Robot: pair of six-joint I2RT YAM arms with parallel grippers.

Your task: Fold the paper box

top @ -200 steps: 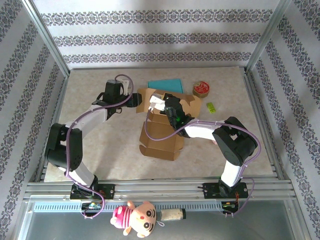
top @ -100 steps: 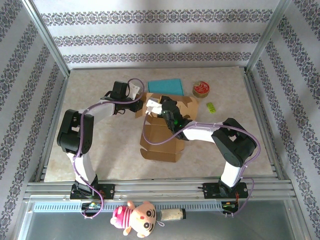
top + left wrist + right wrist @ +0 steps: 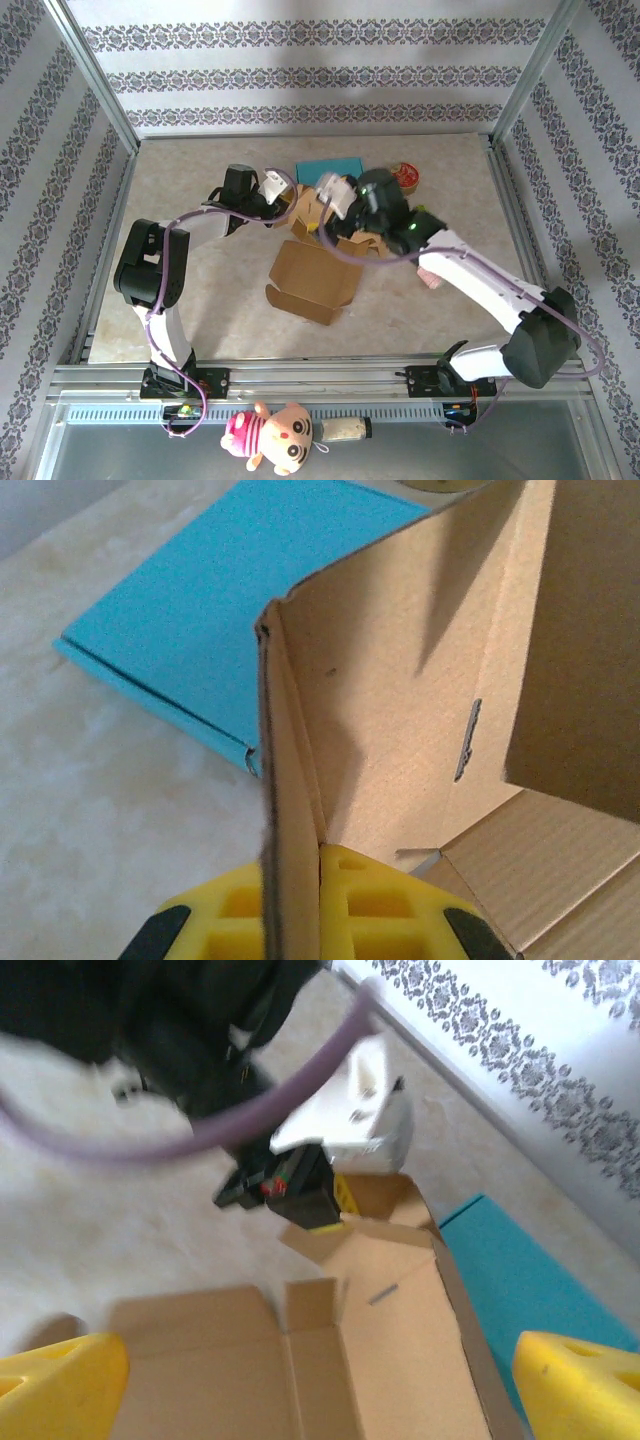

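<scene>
Left wrist view — left gripper (image 3: pixel 293 885) clamps an upright flap of the brown cardboard box (image 3: pixel 400 690); right gripper (image 3: pixel 320 1385) hangs wide open above it.

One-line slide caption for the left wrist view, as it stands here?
Left gripper shut on an upright flap of the cardboard box, blue sheet flat on the table behind.

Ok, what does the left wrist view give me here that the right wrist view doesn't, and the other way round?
Left wrist: a close look at the left gripper shut on an upright flap edge of the paper box. Right wrist: the right gripper open wide over the box's flat panels, the purple cable and the patterned wall. Both: the box, the blue sheet beside it, the table.
</scene>
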